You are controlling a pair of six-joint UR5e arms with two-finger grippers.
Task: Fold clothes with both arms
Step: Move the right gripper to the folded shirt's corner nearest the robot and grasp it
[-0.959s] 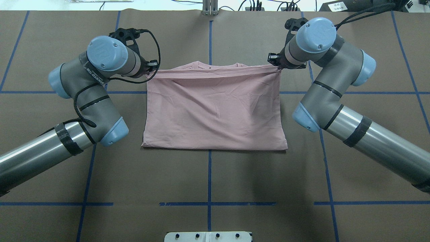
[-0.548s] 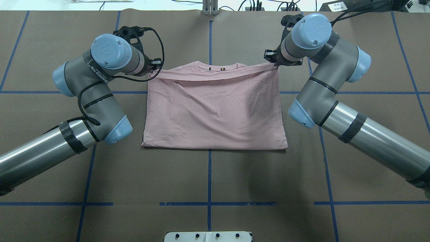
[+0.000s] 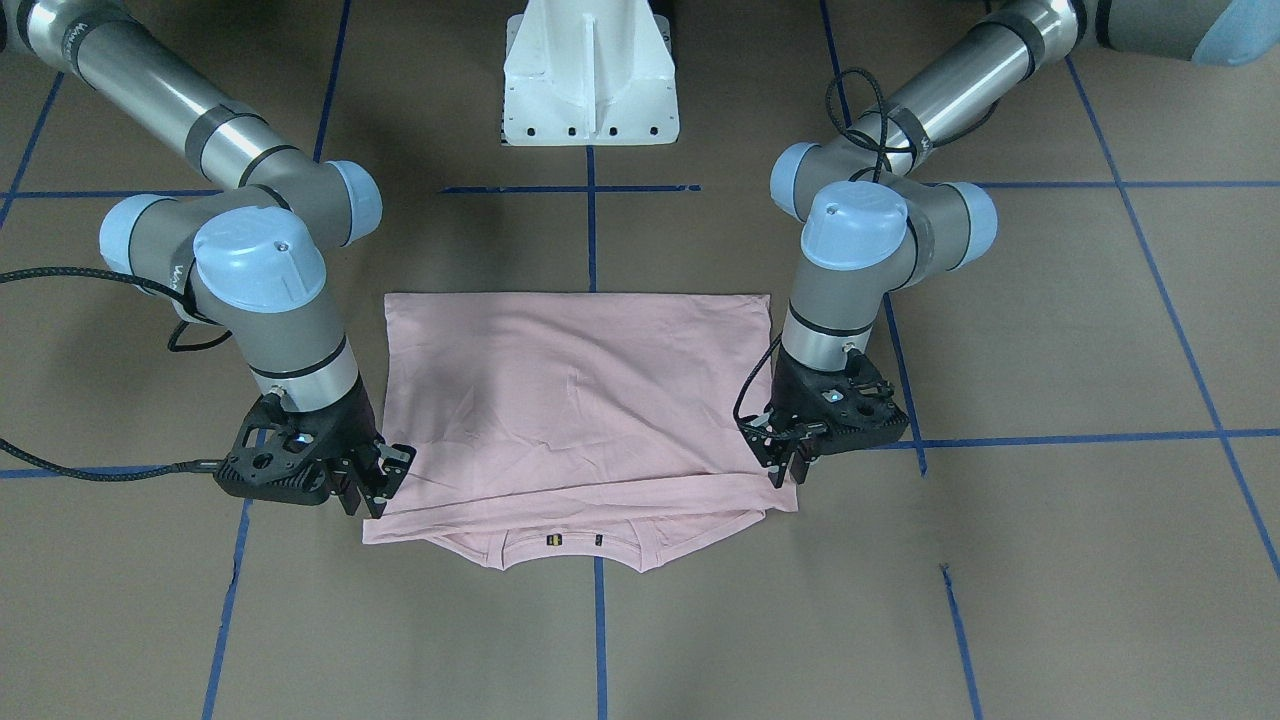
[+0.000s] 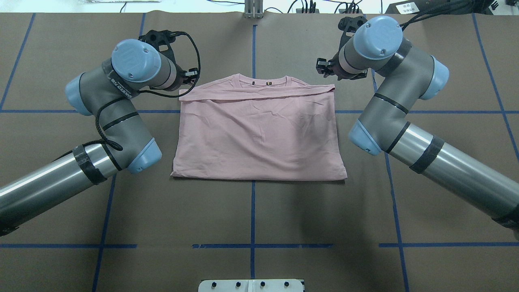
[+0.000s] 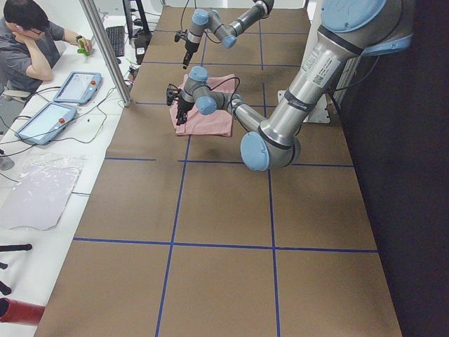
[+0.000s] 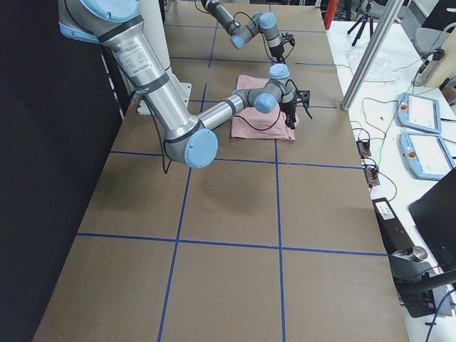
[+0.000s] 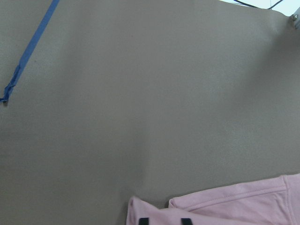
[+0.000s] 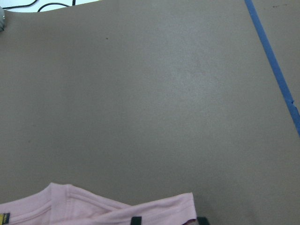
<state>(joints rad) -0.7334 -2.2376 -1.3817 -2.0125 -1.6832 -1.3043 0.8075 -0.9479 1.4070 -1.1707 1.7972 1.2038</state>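
Pink T-shirt (image 4: 259, 134) lies folded on the brown tabletop (image 4: 324, 211), left gripper (image 3: 786, 474) and right gripper (image 3: 372, 497) hovering at its collar-end corners, jaws released.

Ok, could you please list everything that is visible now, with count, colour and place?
T-shirt: one, pale pink, folded, table centre.
Neck labels: two, small, inside collar.
Table: one, brown, blue tape lines.
Pedestal: one, white, robot's edge.
Person: one, grey top, seated at side desk.
Left arm: one, grey, blue caps, beside shirt.
Right arm: one, same, other side.
Left hand: one, black, open, by a collar-side corner.
Right hand: one, black, open, by the other corner.
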